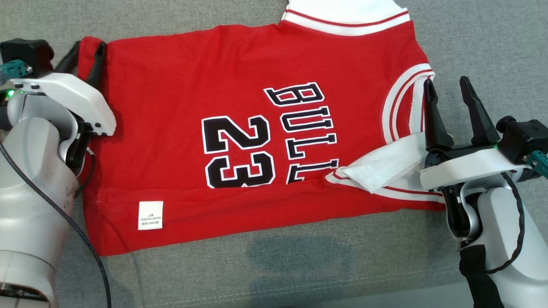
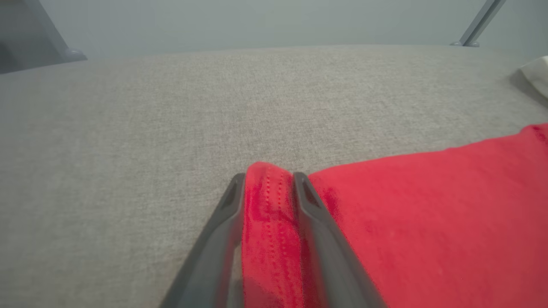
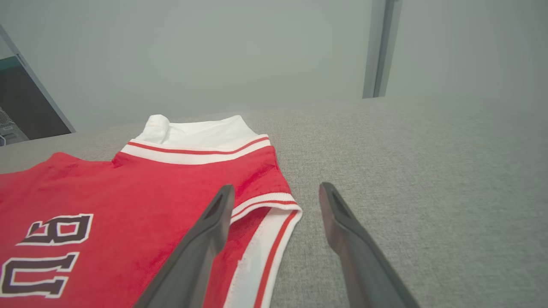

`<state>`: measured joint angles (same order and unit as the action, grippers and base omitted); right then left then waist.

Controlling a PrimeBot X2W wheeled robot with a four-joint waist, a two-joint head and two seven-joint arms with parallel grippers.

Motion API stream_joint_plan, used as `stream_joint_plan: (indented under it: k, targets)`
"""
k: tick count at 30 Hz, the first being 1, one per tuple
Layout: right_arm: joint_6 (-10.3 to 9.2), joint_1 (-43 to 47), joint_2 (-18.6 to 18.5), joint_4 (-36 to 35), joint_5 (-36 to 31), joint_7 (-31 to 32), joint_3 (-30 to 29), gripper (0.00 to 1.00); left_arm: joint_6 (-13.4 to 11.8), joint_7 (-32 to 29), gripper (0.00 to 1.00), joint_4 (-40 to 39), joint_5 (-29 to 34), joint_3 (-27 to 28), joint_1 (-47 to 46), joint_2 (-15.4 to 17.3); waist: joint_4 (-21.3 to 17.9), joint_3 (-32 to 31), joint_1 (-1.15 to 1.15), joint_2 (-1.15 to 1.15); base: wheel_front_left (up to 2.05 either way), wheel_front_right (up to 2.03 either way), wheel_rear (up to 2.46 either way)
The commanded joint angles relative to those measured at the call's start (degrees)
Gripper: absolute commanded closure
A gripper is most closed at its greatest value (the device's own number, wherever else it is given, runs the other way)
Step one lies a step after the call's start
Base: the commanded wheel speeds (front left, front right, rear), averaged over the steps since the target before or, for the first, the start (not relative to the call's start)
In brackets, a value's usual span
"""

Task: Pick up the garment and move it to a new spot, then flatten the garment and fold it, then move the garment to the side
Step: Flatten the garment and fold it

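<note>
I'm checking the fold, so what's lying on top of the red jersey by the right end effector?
A white, red-trimmed flap of the jersey itself, folded over; the red fold beside it hides the end of the lettering.

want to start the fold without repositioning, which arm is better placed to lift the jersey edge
Left. The left gripper pinches a bunched fold of red hem on the jersey. The right gripper stands open at the armhole trim, holding nothing.
</note>
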<state>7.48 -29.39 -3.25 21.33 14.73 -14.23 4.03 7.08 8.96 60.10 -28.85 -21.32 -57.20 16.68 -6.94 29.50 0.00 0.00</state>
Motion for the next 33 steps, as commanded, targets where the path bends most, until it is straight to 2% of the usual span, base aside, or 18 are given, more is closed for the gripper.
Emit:
stream_joint_plan:
  k: [1,2,13,18,22,33]
  targets:
    - [0.01,-0.11,0.36,-1.07,0.69,-0.77,0.94,0.00,0.40,0.39,0.76,-0.33,-0.69,0.44,-1.15,1.83,0.07,-0.03,0.00,0.00,0.00,0.00,0.00]
    - [0.01,-0.15,0.36,-1.04,0.72,-0.77,0.95,0.00,0.40,0.52,1.00,-0.37,-1.10,-0.04,-1.21,1.78,0.11,-0.05,0.00,0.00,0.00,0.00,0.00]
    - [0.01,-2.76,0.32,-0.07,1.17,-0.77,0.52,0.00,0.37,4.88,1.00,0.06,-2.91,-2.26,-2.20,1.90,1.32,0.11,0.00,0.00,0.00,0.00,0.00]
    - [0.01,-10.93,-3.70,3.21,-0.33,-0.16,2.95,0.00,-0.29,5.89,1.00,-1.48,-1.67,-2.30,-2.42,1.02,2.94,0.90,0.00,0.00,0.00,0.00,0.00]
    - [0.01,-19.45,-7.08,7.64,-0.11,3.04,4.70,0.00,-0.84,6.00,1.00,-4.72,-0.73,-1.55,-2.10,0.09,4.60,1.69,0.00,0.00,0.00,0.00,0.00]
    - [0.01,-35.68,-9.64,20.32,3.96,14.87,6.42,0.00,-0.98,6.03,1.00,-13.14,2.77,1.08,-0.43,-2.37,9.00,5.21,0.00,0.00,0.00,0.00,0.00]
